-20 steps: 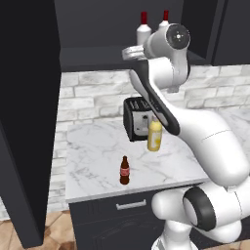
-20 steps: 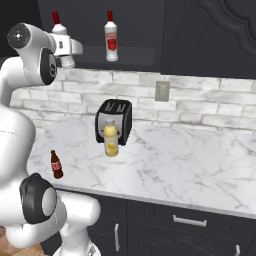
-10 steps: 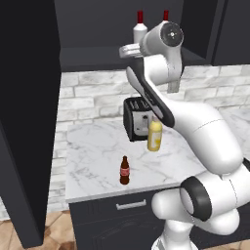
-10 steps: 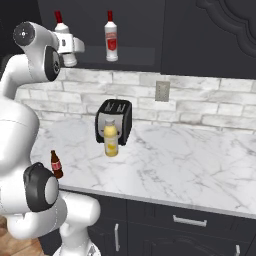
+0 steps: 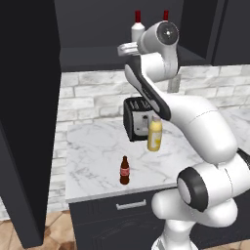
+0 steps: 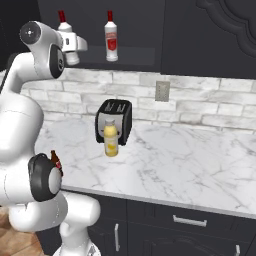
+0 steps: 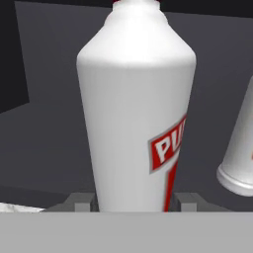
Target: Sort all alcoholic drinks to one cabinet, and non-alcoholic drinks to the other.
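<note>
"How far has it got with the drinks?"

"About halfway, I'd say. Both white bottles are up in the open cabinet. One stands alone on the shelf, towards the middle. The other is to its left, and the gripper is right on it."

"Holding it, or let go?"

"Holding, as far as I can see. The jaws sit against either side of its body, clenched on it. Whether it's standing on the shelf or a touch above, I can't tell."

"And the soft drinks?"

"Untouched, both down on the counter. The juice bottle stands just in front of the toaster, by the back wall. The small brown bottle is alone near the front edge, towards the counter's left end."

"So what's left?"

"Letting go of that bottle, then carrying the two non-alcoholic ones up to the other cabinet, whose door looks shut from here."
</note>
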